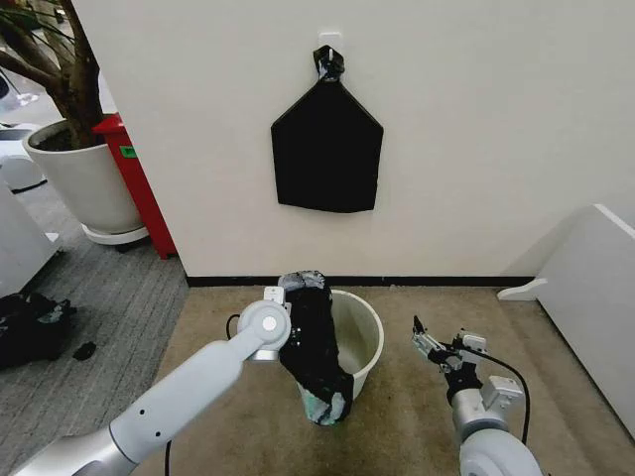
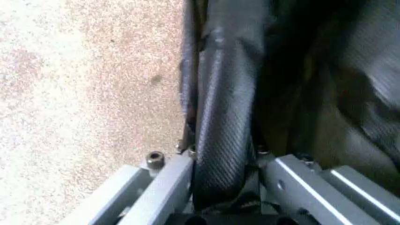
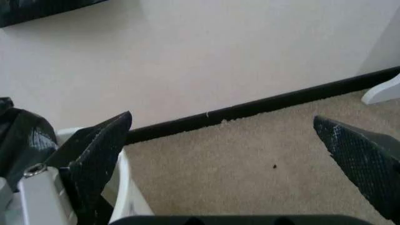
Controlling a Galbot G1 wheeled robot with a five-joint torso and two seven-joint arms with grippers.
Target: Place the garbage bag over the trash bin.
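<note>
Beige carpet (image 1: 417,416): trash bin (image 1: 362,337) standing upright on it.

Place: an office room.
Signs: carpet (image 1: 556,397), plain white wall (image 1: 496,129), big plant pot (image 1: 89,183), white cabinet (image 1: 595,297).

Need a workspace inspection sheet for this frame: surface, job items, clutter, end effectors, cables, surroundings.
Surface: beige carpet, bare around bin.
Job's things: crinkly black plastic garbage bag draped over left rim of round creamy-white plastic trash bin; right rim uncovered.
Clutter: black crumpled pile on grey floor, left.
End effectors: left end effector shut on bag; right end effector open, beside bin.
Cables: black cable on right wrist.
Surroundings: flat black house-shaped bundle hanging on wall; large white plant pot.
</note>
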